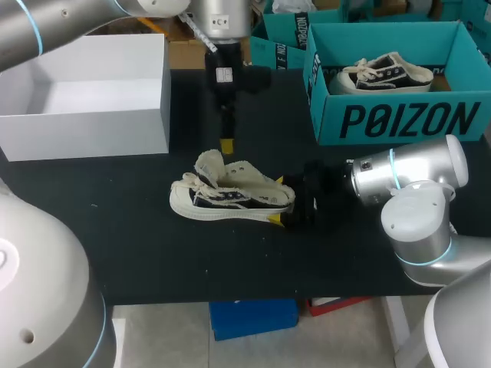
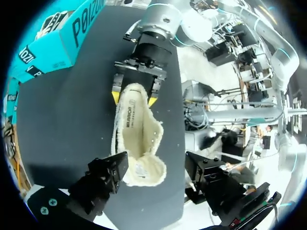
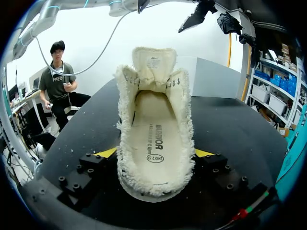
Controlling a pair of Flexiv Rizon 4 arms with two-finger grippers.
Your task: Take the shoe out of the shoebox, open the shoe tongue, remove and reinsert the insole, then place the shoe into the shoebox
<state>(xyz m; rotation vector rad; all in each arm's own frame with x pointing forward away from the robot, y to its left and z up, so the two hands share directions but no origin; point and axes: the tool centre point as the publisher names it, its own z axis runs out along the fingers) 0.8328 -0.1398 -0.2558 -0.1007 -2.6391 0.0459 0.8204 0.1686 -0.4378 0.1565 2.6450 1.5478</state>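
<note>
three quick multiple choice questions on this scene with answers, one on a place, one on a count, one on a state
1. Where is the shoe that the right gripper grips? A in the teal shoebox B on the black table C on the floor
2. How many shoes show in the head view? A one B two C three
3. The left gripper is: A open B shut on the shoe C out of view

Answers: 1 B, its sole rests on the tabletop. 2 B, a second shoe lies in the teal shoebox. 3 A, its fingers stand wide apart above the shoe.
</note>
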